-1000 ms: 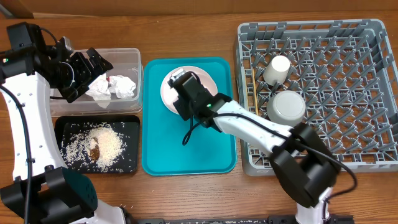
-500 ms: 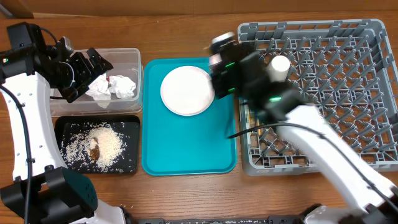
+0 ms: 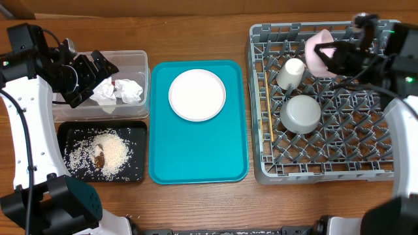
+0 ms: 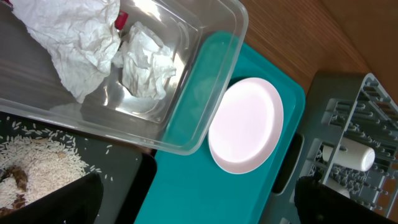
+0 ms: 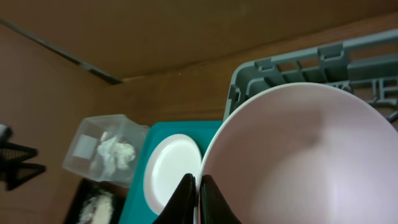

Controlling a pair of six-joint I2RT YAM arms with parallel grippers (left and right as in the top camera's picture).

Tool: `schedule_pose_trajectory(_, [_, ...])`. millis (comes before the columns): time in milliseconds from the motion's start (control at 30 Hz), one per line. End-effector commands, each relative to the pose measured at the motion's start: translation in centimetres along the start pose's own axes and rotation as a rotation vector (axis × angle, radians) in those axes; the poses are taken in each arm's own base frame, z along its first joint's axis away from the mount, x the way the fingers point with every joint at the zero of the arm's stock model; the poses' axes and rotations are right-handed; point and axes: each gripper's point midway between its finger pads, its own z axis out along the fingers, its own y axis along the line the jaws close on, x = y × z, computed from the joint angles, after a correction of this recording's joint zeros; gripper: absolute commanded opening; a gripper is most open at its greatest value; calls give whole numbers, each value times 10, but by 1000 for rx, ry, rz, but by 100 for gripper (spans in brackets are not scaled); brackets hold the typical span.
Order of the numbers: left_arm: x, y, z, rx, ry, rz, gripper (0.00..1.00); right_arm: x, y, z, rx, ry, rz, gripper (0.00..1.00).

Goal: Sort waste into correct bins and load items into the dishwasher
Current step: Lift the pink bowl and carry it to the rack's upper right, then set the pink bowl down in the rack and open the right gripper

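Wood tabletop underlies everything. Right gripper (image 5: 196, 198) pinches the rim of the pink bowl (image 5: 298, 155), tilted above the rack (image 3: 392, 166) near its far edge, 2 o'clock. Left gripper (image 3: 96, 77) gapes empty over the tub (image 3: 140, 57), 9 o'clock. Plate (image 3: 197, 95) lies on the tray (image 3: 196, 156), bare teal below.

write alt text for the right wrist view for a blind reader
The right hand pinches the rim of a pink bowl that fills the lower right, a grey dish rack behind it. Lower left, a pale plate sits on a teal tray beside a clear tub holding napkins.
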Motion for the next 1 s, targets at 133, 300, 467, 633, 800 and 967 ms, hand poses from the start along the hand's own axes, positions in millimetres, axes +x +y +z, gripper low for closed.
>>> schedule_pose_trajectory(133, [-4,-4,-2,0,-14,-1,100,-2,-18,-5,-445,34,132,4])
schedule_pose_trajectory(300, [-4,-4,-2,0,-14,-1,100,3,-48,-1,-523,33,194,4])
schedule_pose_trajectory(467, [-4,-4,-2,0,-14,-1,100,11,-79,4,-504,30,274,4])
schedule_pose_trajectory(633, [-4,-4,-2,0,-14,-1,100,14,-90,7,-479,32,299,4])
schedule_pose_trajectory(800, [-4,-4,-2,0,-14,-1,100,20,-106,14,-393,40,334,4])
schedule_pose_trajectory(967, [-4,-4,-2,0,-14,-1,100,21,-113,15,-354,36,336,4])
